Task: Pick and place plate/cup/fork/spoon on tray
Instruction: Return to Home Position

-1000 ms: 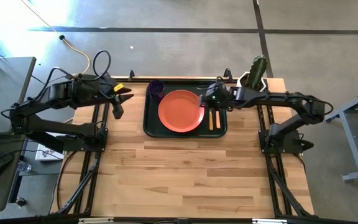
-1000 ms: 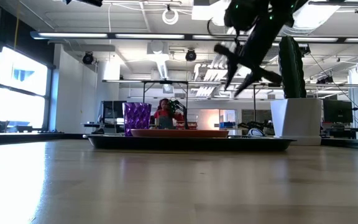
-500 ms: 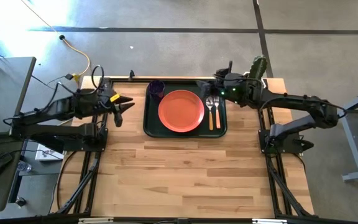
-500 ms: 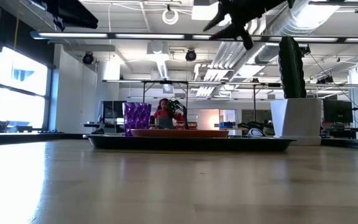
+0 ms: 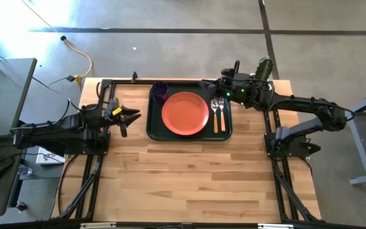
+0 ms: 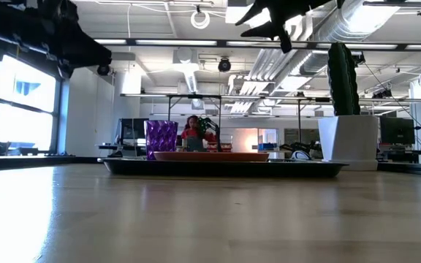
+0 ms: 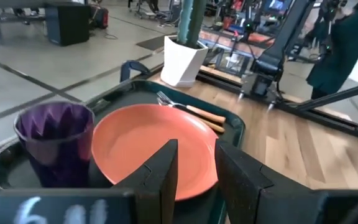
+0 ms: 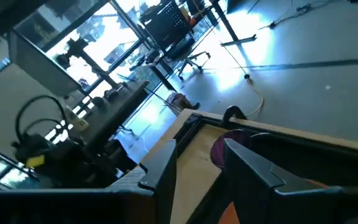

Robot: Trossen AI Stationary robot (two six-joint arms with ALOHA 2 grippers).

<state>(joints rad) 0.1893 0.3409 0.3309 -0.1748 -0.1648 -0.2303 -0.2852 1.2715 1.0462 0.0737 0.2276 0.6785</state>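
Above the far right corner of the tray (image 5: 155, 131), the right gripper (image 5: 206, 84) is held, jaws apart, empty. The cactus pot (image 5: 259, 77) just beside it could be clipped on retreat. At the tabletop's far edge, the plate (image 5: 185, 113), cup (image 5: 159, 91), fork (image 7: 164, 98) and spoon (image 7: 213, 127) are held in the tray. The left gripper (image 5: 131, 118), jaws parted, is near the left edge.

You are seeing nothing legible: blurred white characters (image 7: 39, 208) are showing on the housing of the left gripper (image 7: 194, 155), which is sitting at nine o'clock from the tray (image 5: 189, 137), too smeared to read.
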